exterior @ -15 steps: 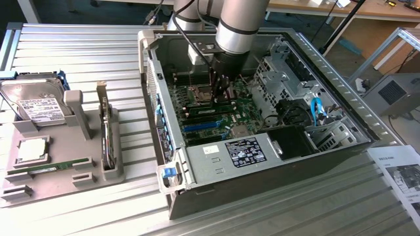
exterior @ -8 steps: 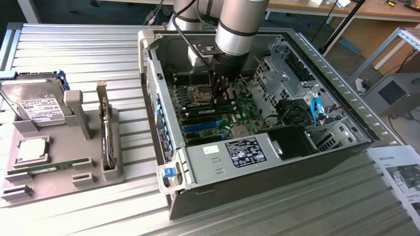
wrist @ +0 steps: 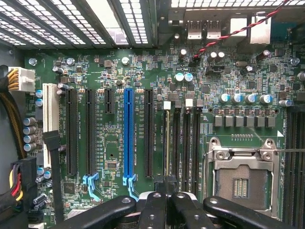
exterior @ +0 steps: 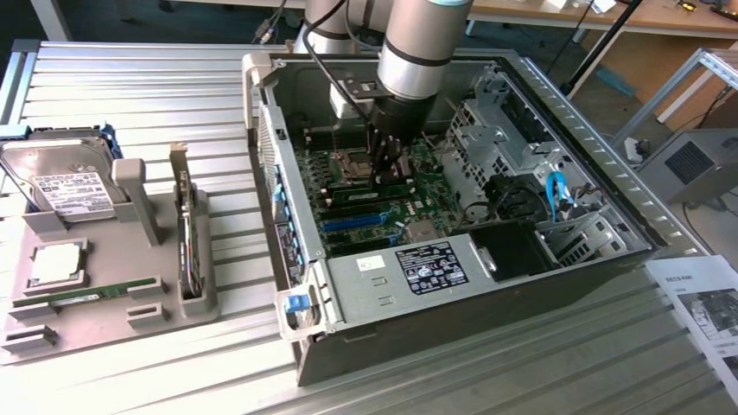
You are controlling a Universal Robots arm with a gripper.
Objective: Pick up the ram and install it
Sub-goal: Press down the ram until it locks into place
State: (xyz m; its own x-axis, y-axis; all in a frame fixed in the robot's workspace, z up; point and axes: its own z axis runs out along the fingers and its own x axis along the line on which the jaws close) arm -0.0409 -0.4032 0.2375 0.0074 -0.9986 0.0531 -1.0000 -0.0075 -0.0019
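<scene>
A green ram [wrist: 167, 143] stands on edge in the memory slot nearest the expansion slots, beside the CPU socket [wrist: 243, 179]. In the exterior view the ram [exterior: 396, 184] is a thin green strip on the motherboard inside the open computer case [exterior: 600, 164]. My gripper [wrist: 167, 193] is shut, its black fingers [wrist: 152, 210] pressed together right over one end of that stick. Seen from outside, the gripper [exterior: 386, 169] reaches straight down into the case. Whether the tips touch the stick I cannot tell. Another green stick [exterior: 86, 294] stands on edge in holders on the grey tray [exterior: 110, 328].
On the tray also rest a silver hard drive [exterior: 58, 186] and an upright expansion card [exterior: 185, 233]. A power supply [exterior: 403, 277] fills the case's near end, and a drive cage [exterior: 496, 130] stands at the exterior view's right. Printed sheets [exterior: 703, 303] lie at the lower right.
</scene>
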